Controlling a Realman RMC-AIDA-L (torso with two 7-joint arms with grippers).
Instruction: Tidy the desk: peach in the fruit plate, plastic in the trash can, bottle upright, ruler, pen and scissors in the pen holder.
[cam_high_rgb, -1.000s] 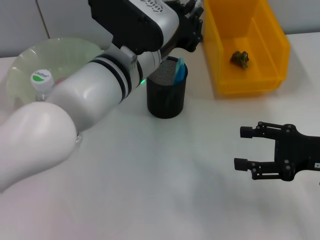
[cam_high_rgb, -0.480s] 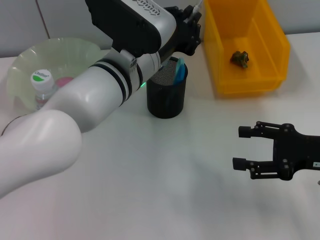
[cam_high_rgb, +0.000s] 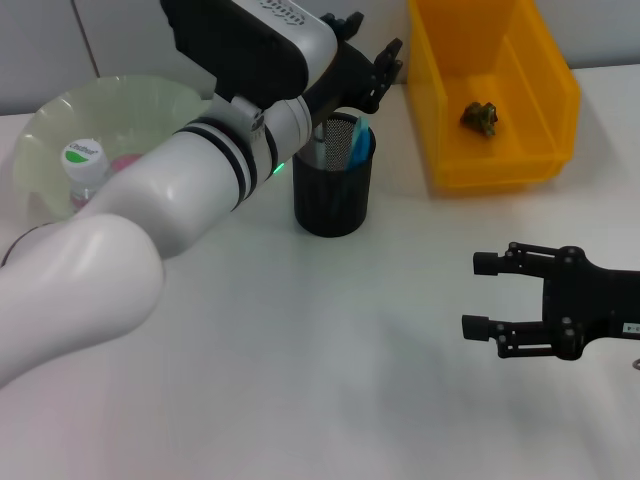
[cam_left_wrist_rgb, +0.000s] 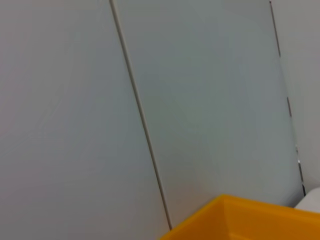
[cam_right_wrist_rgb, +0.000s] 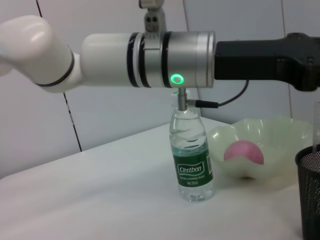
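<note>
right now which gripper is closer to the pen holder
Left. The left gripper hovers just above the pen holder, fingers open. The right gripper is open too, well off to the holder's right and nearer the robot, low over the table.

The left wrist view shows a pale grey wall panel (cam_left_wrist_rgb: 210, 90) crossed by a thin dark seam (cam_left_wrist_rgb: 140, 115). The rim of a yellow bin (cam_left_wrist_rgb: 240, 220) enters at one corner, with a small white surface (cam_left_wrist_rgb: 311, 198) just beside it.
</note>
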